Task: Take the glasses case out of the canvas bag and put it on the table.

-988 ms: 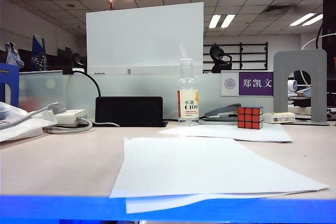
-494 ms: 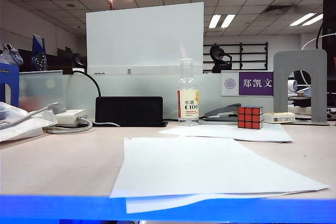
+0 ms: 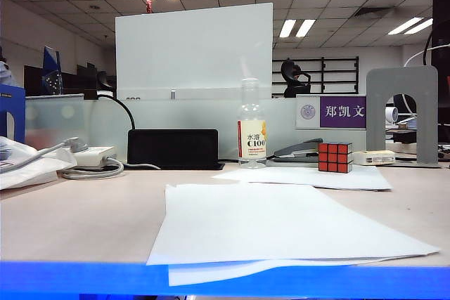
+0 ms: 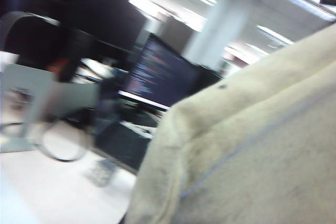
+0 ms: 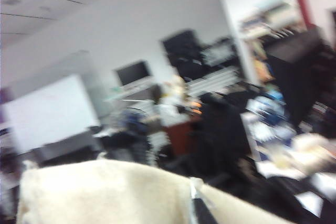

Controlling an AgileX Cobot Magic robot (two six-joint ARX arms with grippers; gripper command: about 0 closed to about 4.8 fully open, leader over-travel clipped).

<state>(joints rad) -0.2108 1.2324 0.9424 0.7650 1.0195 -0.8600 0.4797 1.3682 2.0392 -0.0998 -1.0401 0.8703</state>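
The canvas bag (image 4: 252, 145) fills much of the left wrist view as cream, speckled cloth close to the camera. It covers the spot where my left gripper's jaws lie, so they are hidden. The same cloth (image 5: 105, 192) lies across the right wrist view, with a dark strip beside it. My right gripper's jaws cannot be made out in the blur. The glasses case is out of view. The table (image 3: 84, 223) shows in the exterior view with neither arm nor bag in that frame.
White paper sheets (image 3: 281, 230) lie near the blue front edge. Behind them stand a plastic bottle (image 3: 252, 135), a puzzle cube (image 3: 335, 157), a black box (image 3: 173, 148), a stapler (image 3: 299, 150) and a grey bookend (image 3: 401, 114). Cables and a white adapter (image 3: 91, 159) lie at the left.
On the table nothing has moved. A small grey shape at the far left edge of the exterior view has slid partly out of the frame.
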